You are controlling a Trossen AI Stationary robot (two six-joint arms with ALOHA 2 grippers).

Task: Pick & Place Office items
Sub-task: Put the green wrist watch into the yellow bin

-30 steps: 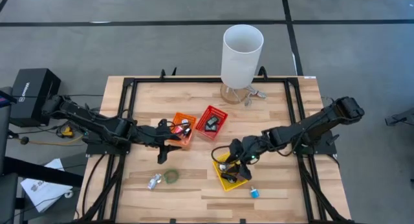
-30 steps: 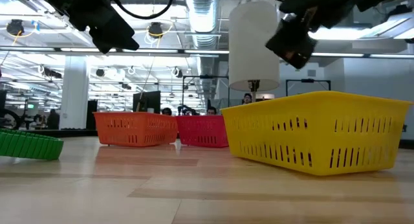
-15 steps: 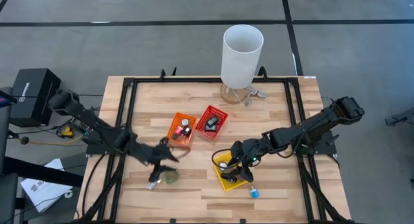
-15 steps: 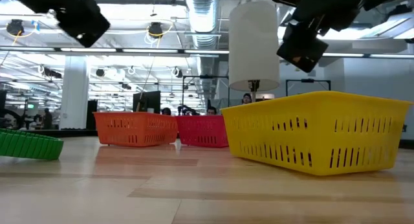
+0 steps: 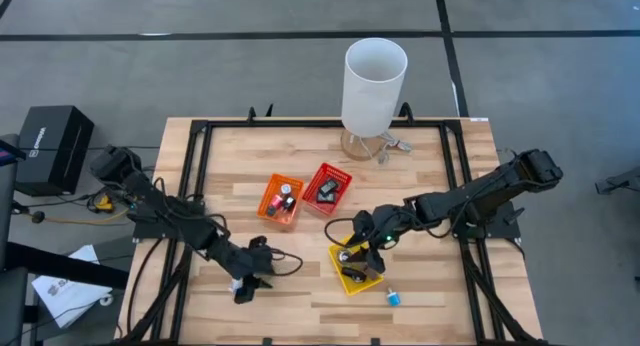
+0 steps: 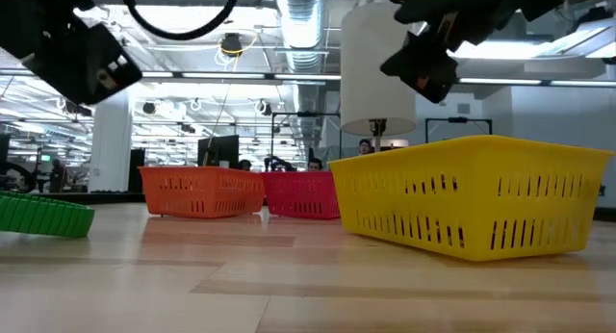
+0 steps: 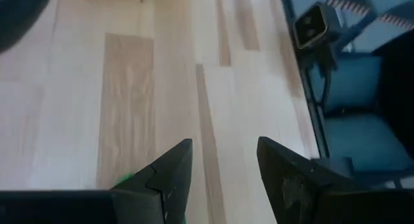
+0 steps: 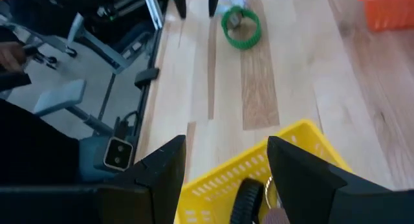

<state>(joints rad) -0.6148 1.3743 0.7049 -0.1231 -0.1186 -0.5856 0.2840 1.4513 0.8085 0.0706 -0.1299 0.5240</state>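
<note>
Left pincer (image 7: 223,179) apart, empty, over bare table (image 7: 129,88). Right pincer (image 8: 226,166) apart above yellow basket (image 8: 259,179). The right wrist view shows the green ring (image 8: 241,27) ahead.

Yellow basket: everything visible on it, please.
The yellow basket is a small rectangular bin of what looks like plastic mesh, with slotted walls and a solid rim. It sits flat on the wooden table, turned askew to its edges, near the front. A black ring lies inside. The right gripper hangs open over it.

Table (image 5: 420,186) of pale matt wood (visible grain); yellow basket (image 6: 472,203) of glossy perforated plastic.
</note>
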